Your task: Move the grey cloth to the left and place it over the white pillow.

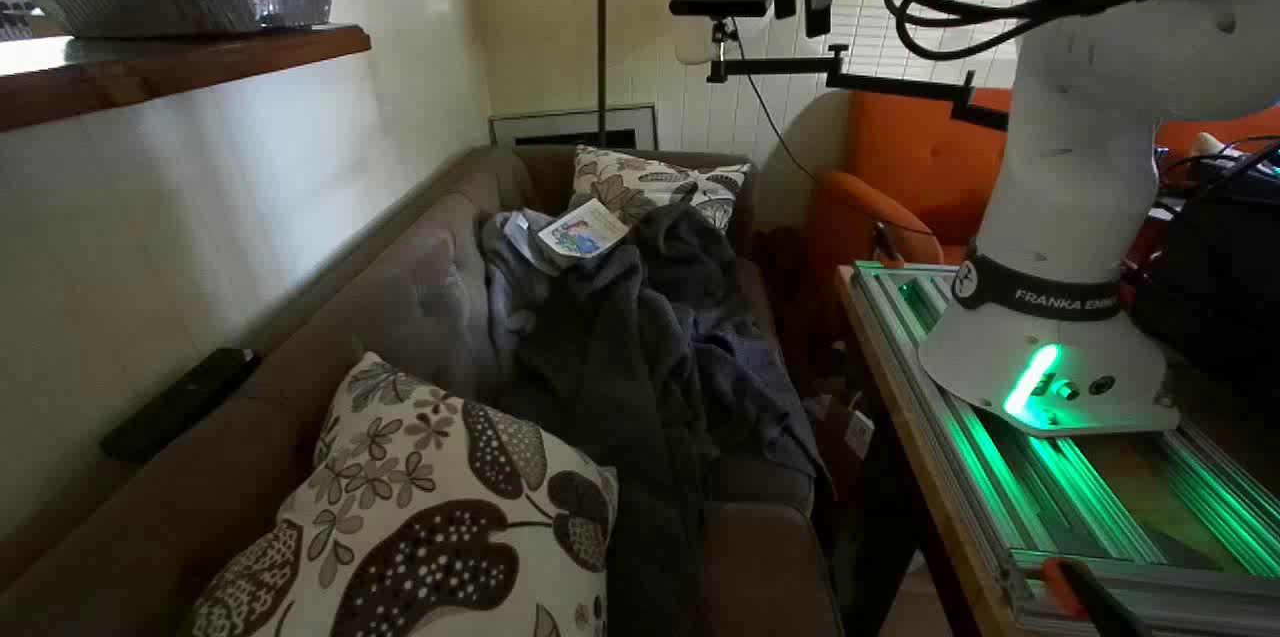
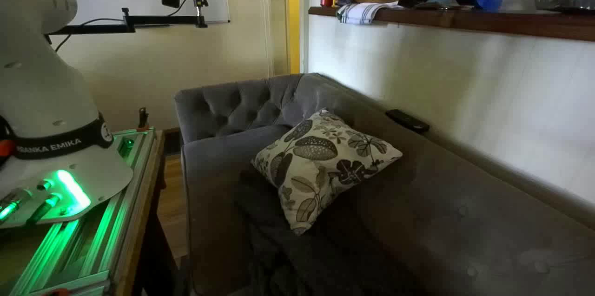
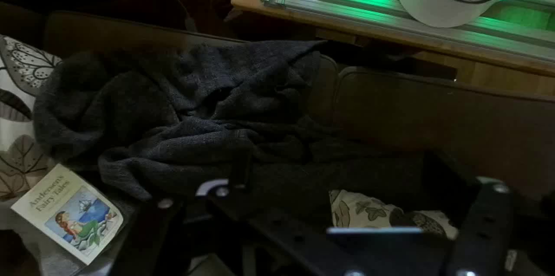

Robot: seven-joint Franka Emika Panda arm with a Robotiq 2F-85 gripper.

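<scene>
Tool well above couch surface, fingers spread wide, nothing gripped. Grey cloth crumpled on couch surface, below tool and reaching left of it in wrist view. Floral pillow just past cloth, far left of tool. Andersen's Fairy Tales book also left of tool. Another floral pillow below tool, partly hidden by it.

The book reads "Andersen's Fairy Tales" and the black band on the arm "FRANKA EMIKA".
</scene>
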